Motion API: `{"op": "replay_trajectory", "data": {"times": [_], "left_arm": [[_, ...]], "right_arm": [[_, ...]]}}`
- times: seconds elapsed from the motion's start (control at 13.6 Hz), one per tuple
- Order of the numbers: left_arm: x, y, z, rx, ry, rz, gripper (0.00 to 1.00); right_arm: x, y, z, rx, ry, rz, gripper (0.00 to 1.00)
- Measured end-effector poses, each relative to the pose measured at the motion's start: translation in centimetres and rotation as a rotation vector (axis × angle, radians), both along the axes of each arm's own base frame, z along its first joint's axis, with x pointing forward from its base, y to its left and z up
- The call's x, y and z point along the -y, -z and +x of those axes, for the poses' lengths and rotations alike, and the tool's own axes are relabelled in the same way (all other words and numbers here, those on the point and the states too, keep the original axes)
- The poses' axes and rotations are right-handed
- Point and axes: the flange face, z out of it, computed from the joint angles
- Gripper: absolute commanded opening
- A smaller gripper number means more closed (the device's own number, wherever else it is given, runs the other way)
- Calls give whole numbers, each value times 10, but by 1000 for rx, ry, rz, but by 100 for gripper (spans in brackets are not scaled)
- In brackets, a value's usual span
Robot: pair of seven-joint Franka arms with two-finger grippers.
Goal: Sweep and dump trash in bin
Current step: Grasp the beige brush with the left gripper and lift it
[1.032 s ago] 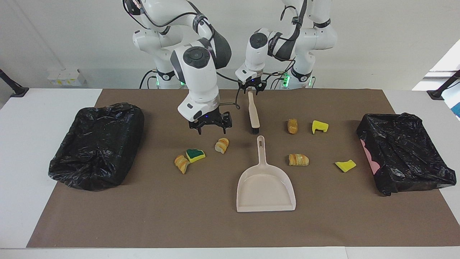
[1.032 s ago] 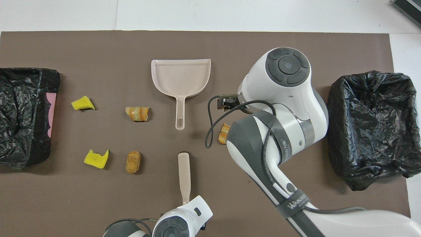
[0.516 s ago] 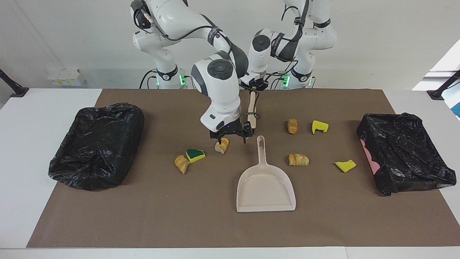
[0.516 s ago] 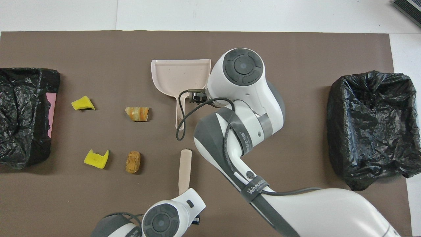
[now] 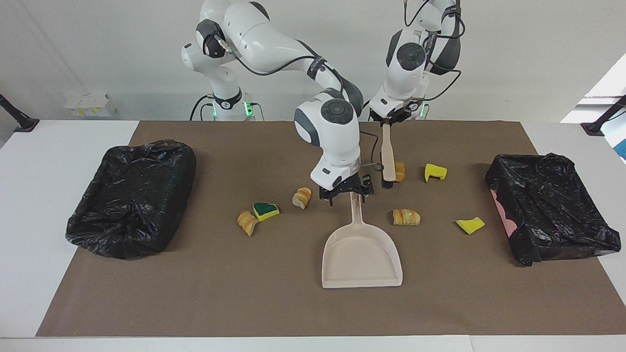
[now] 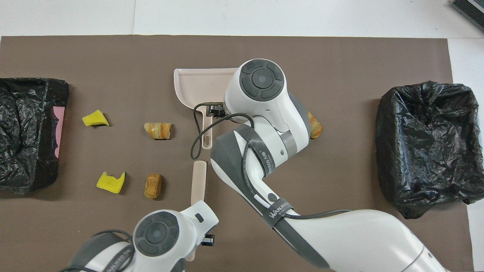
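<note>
**Scraps scattered around the dustpan**

The trash (image 5: 405, 216) lies on the table (image 5: 274, 303) on both sides of the dustpan (image 5: 362, 254), between two black-lined bins (image 5: 132, 195). The right tool (image 5: 347, 194), spread wide, is well above the dustpan's handle. The left tool (image 5: 389, 120) is clamped on the brush (image 5: 388, 156), which hangs roughly level beside a bread chunk (image 5: 400, 171).

1. Brown mat (image 5: 274, 298) covered the white table (image 5: 34, 195).
2. White box (image 5: 88, 104) sat by the wall, past the table's edge at the right arm's end.
3. Dark clamp (image 5: 604, 117) stood at the left arm's corner.
</note>
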Motion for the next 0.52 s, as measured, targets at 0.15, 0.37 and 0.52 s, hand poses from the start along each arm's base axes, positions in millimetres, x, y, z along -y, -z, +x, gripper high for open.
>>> {"op": "replay_trajectory", "data": {"times": [0.15,0.37,0.52], "left_arm": [[-34,-4,19,37,-38,26,0],[-96,-3,61,131,-103,5,0],[-142,-2,90,166,-99,27,0]], "right_arm": [[-10,9,-6,10,-26,-25,89],[-25,20,-17,5,-48,-40,70],[-31,28,-21,6,-54,-58,55]]}}
